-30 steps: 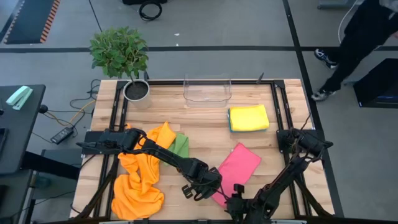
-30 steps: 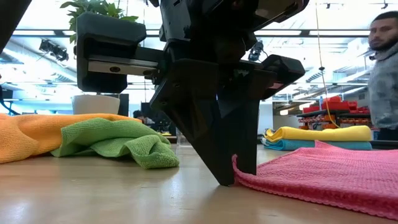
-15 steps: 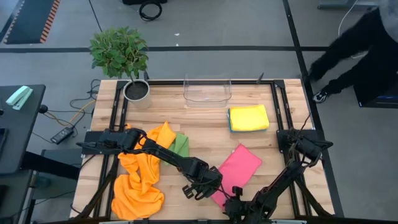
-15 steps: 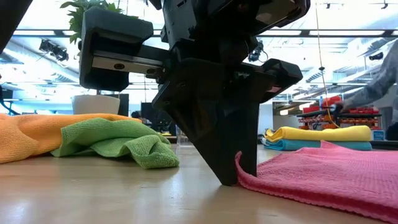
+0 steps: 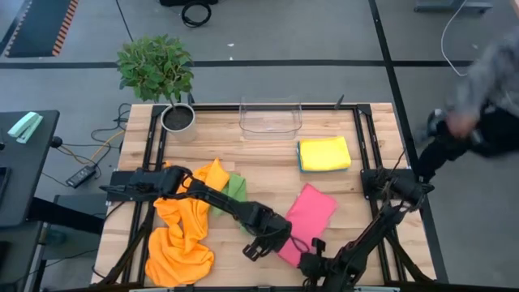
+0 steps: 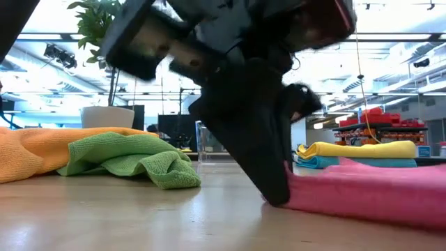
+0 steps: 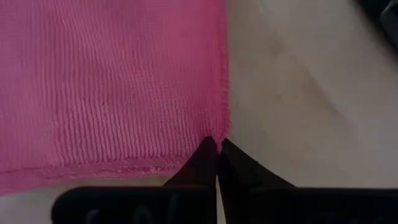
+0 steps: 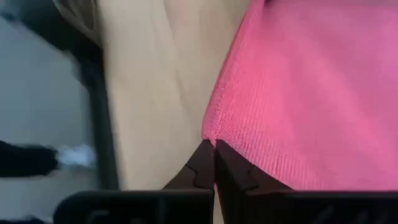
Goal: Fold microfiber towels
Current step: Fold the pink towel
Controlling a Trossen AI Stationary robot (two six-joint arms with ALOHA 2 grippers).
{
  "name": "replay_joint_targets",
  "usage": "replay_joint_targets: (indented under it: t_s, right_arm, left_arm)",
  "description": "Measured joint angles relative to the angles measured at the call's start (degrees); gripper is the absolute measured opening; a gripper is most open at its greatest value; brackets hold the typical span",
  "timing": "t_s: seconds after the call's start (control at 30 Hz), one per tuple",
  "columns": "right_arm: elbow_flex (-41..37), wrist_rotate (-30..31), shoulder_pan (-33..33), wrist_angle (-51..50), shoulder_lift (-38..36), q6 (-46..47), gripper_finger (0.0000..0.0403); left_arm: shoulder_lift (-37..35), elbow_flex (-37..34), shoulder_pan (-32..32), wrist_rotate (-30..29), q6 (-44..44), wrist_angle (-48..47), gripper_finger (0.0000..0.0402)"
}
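Note:
The pink towel (image 5: 308, 215) lies on the table's near middle and also shows in the low view (image 6: 362, 192). My left gripper (image 5: 274, 242) is shut on its near left corner, and my right gripper (image 5: 312, 248) is shut on its near right corner. A green towel (image 5: 235, 188) lies on the table with one edge against the heaped orange towels (image 5: 185, 227) on the left. A yellow towel (image 5: 324, 152) lies folded on a blue one (image 6: 327, 162) at the far right. My left gripper pinches the pink towel's corner (image 7: 212, 132) between its two fingers (image 7: 202, 158), coming from above and slanting. In the low view the corner (image 6: 293, 192) sits at the fingertip just above the table; the towel behind it lies on the table. My right gripper pinches the towel's other near corner (image 8: 211, 129) between its two fingers (image 8: 227, 162). The cloth runs away from the fingers over the table.
A clear plastic bin (image 5: 270, 118) stands at the far middle and a potted plant (image 5: 174, 113) at the far left corner. Black rails (image 5: 361, 138) run along the table's sides. A person (image 5: 478, 97) moves on the floor beyond the right edge.
My left gripper has stayed in place but has turned and closed on the pink towel's near left corner. The right gripper has shifted slightly toward the table's right. The towel still lies on the table with much the same outline.

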Motion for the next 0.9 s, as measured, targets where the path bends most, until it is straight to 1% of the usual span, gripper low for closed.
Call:
replay_joint_targets:
  t_s: [0.13,0.2,0.27,0.4,0.53,0.57,0.6,0.67,0.73,0.8,0.9]
  right_arm:
    - [0.44,1.30,0.06,-4.49,-9.16,7.06,0.0006]
    - [0.31,1.25,0.95,-6.95,-12.10,9.43,0.0006]
    - [0.26,1.55,1.71,-7.84,-14.54,11.45,0.0005]
    - [0.39,1.43,3.32,-7.39,-16.47,17.03,0.0005]
    - [0.38,2.43,4.26,-7.53,-16.73,20.19,0.0004]
    - [0.39,2.71,4.39,-8.63,-16.74,21.36,0.0004]
    - [0.39,2.60,4.50,-10.41,-16.60,23.07,0.0004]
    - [0.39,2.61,4.68,-15.25,-16.28,26.19,0.0004]
    - [0.22,2.56,4.47,-20.30,-15.99,28.59,0.0004]
    - [-0.96,2.06,3.54,-23.59,-16.01,29.90,0.0004]
    - [-3.60,1.04,1.40,-24.88,-16.01,30.17,0.0004]
  left_arm:
    - [-5.36,-0.03,2.22,7.59,-9.35,-1.14,0.0008]
    - [-7.94,0.20,2.85,9.53,-13.42,-0.56,0.0008]
    - [-9.27,0.17,2.88,10.17,-17.97,0.27,0.0007]
    - [-11.59,0.07,1.40,12.68,-27.41,3.28,0.0009]
    - [-11.87,0.09,-1.00,12.75,-32.95,5.94,0.0012]
    - [-11.78,0.07,-1.39,11.77,-33.14,6.70,0.0010]
    - [-11.76,0.07,-1.66,9.47,-33.14,7.33,0.0008]
    - [-11.89,0.17,-1.54,2.95,-32.96,7.57,0.0006]
    - [-11.63,0.18,-0.46,-2.03,-32.27,7.48,0.0007]
    - [-10.89,0.17,1.08,-4.05,-31.64,7.78,0.0009]
    - [-8.99,0.22,3.39,-4.52,-31.56,8.56,0.0007]
